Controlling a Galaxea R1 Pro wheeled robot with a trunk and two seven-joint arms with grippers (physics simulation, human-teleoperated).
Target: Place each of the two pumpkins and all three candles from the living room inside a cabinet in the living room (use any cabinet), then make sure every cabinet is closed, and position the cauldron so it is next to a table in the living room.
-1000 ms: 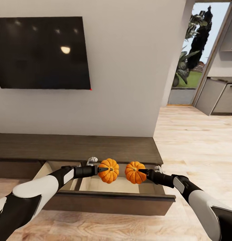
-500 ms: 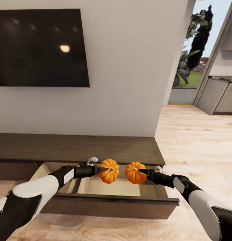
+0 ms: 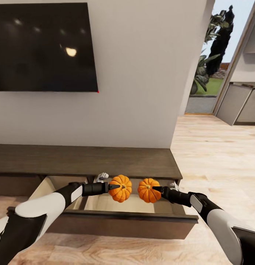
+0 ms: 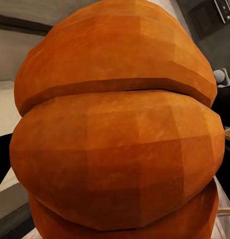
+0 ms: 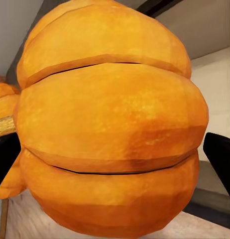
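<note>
Two orange ribbed pumpkins hang side by side over the open drawer [image 3: 123, 221] of the low dark brown cabinet [image 3: 87, 160]. My left gripper [image 3: 115, 186] is shut on the left pumpkin [image 3: 120, 188], whose orange ribs come up close in the left wrist view [image 4: 117, 129]. My right gripper [image 3: 155, 190] is shut on the right pumpkin [image 3: 148, 190], large in the right wrist view [image 5: 110, 124], where the other pumpkin [image 5: 4, 107] peeks in at the edge. The drawer's pale inside lies just below both. No candles, cauldron or table are in view.
A black TV [image 3: 44, 48] hangs on the white wall above the cabinet. Light wood floor [image 3: 215, 158] runs off to the right toward a doorway with greenery [image 3: 210, 55] and grey kitchen cupboards [image 3: 241, 105].
The view has shifted: the TV sits higher and the cabinet and drawer appear slightly nearer. Both arms keep the pumpkins in the same pose over the drawer.
</note>
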